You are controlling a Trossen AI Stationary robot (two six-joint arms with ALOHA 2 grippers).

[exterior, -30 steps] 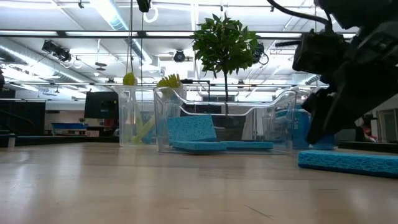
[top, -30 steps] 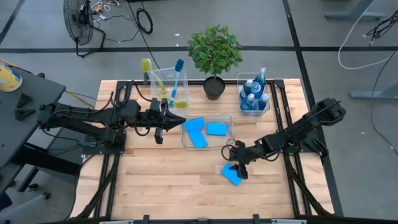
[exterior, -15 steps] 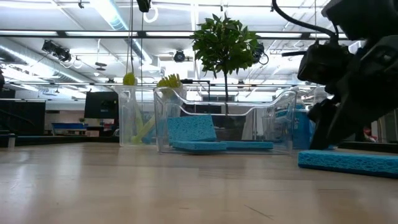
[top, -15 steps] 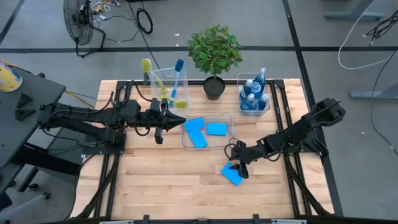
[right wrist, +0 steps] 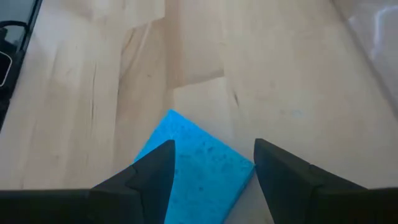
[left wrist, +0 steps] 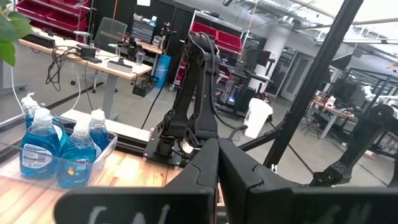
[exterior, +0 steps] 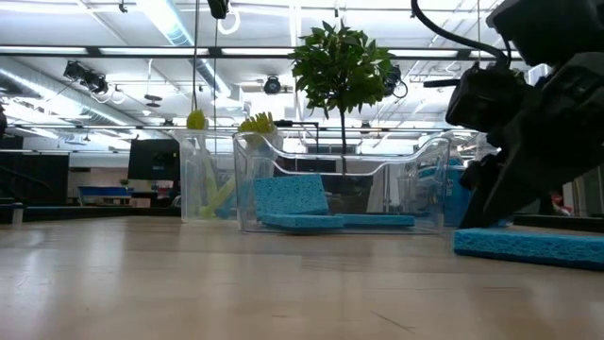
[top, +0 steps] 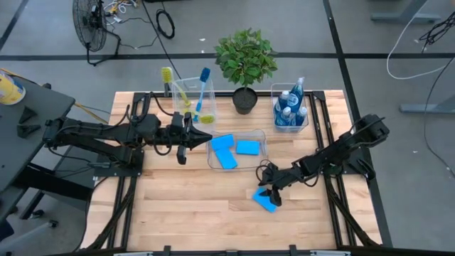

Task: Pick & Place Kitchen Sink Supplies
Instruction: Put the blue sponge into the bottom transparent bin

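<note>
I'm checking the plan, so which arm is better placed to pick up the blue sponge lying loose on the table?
Right. The right gripper hangs directly over the loose sponge, jaws open astride it. The left gripper waits near the brush bin.

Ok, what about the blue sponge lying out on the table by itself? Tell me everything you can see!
The loose sponge is a flat, bright-blue rectangle with a rough, spongy-looking face. It lies flat on the wooden table, turned cornerwise, outside the clear bins. The right claw is open right over it, one finger on each side. I can't tell if they touch it.
</note>
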